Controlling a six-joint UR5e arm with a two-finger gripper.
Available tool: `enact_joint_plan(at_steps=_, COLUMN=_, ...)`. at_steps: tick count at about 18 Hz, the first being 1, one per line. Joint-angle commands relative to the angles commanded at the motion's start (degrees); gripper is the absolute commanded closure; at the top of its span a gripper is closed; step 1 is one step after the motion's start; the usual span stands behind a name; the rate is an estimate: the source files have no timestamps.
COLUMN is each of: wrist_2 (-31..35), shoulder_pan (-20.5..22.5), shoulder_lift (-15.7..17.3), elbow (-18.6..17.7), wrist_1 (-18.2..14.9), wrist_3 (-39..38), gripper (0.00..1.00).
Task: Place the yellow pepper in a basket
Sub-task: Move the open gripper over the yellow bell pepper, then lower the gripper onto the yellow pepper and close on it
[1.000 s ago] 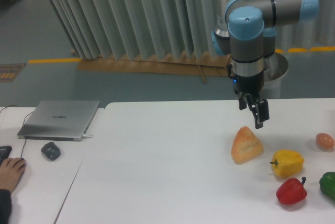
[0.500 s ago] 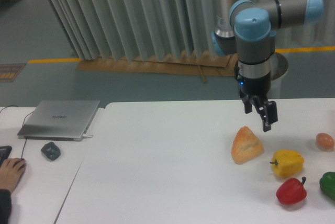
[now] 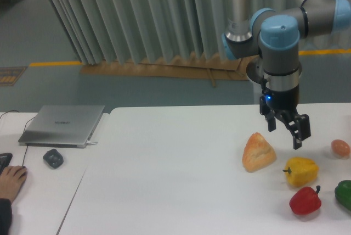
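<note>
The yellow pepper lies on the white table at the right, glossy and blocky, its short dark stem pointing left. My gripper hangs high above and just left of it, fingers pointing down and spread apart with nothing between them. No basket is in view.
An orange-tan wedge of bread lies left of the pepper. A red pepper sits in front of it, a green pepper at the right edge, a small orange-brown item behind. A laptop, mouse and a person's hand are at the left.
The arm has swung right, bringing the gripper from above the bread towards the yellow pepper. The objects on the table have not moved.
</note>
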Motion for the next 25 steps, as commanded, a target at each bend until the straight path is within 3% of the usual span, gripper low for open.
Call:
enact_joint_plan(at_steps=3, wrist_2=3.1, shoulder_pan=-0.4, shoulder_lift=-0.7, elbow=-1.5, wrist_1=-2.1, wrist_3=5.4, gripper=0.00)
enact_joint_plan(at_steps=8, wrist_2=7.6, shoulder_pan=-0.8, shoulder_lift=-1.8, elbow=-6.5, wrist_1=-1.9, wrist_3=10.4, gripper=0.00)
enact_joint_plan(at_steps=25, wrist_2=10.3, shoulder_pan=0.4, shoulder_lift=-7.0, elbow=-4.8, wrist_1=0.1, wrist_3=11.4, gripper=0.00)
